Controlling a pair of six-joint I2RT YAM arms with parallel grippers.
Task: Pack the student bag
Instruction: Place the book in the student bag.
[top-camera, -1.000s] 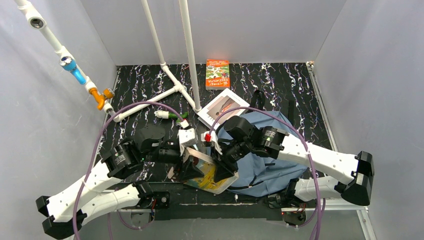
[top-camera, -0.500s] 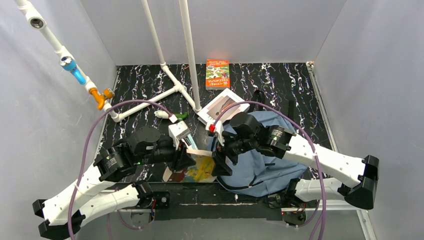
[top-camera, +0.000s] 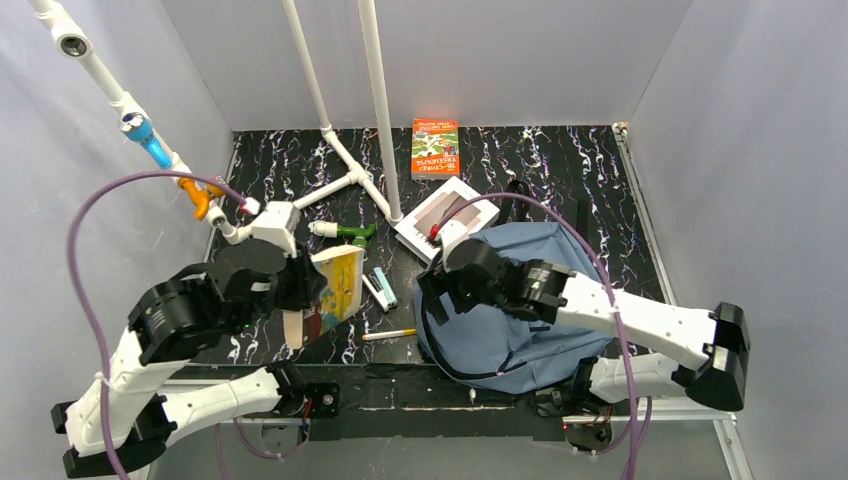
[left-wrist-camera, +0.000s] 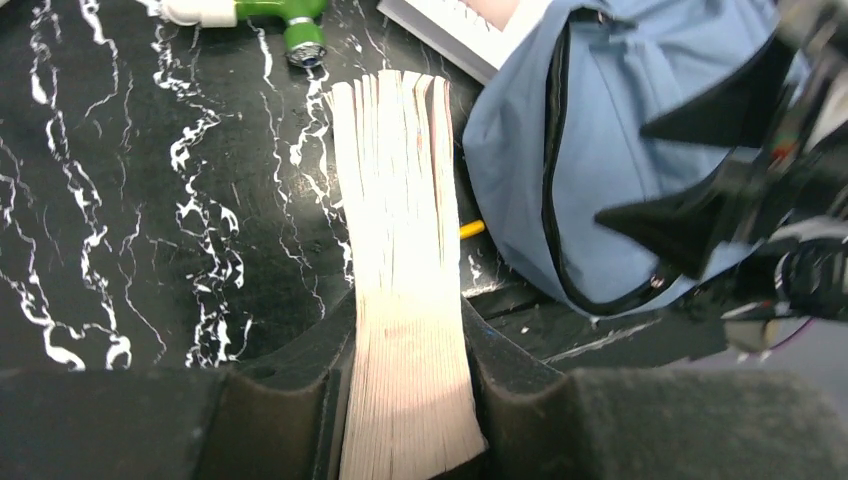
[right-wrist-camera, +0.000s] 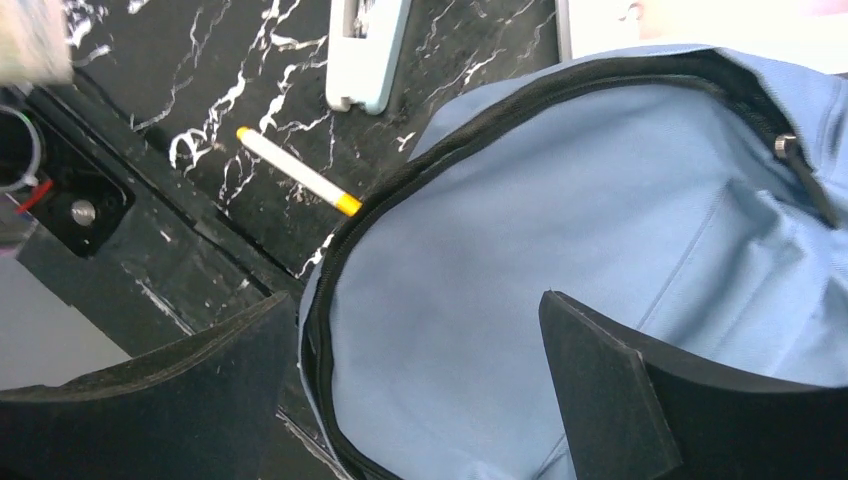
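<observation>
Leftward since a second ago: the book (left-wrist-camera: 395, 180), left tool (left-wrist-camera: 405, 340) pinching its pages edge-on, ready for insertion, we judge; right tool (right-wrist-camera: 418, 300) spread over the student bag (right-wrist-camera: 560, 180) mouth.

Setting: a robotics laboratory test cell is indicated.
Enclosure: the black marbled surface (top-camera: 560, 160) is closed in on three sides by plain pale panels (top-camera: 500, 60).
Fixtures: a left arm (top-camera: 120, 370) and a right arm (top-camera: 640, 315) are bolted at the near edge.
Rigging: a white pipe frame (top-camera: 375, 100) is erected on it.
</observation>
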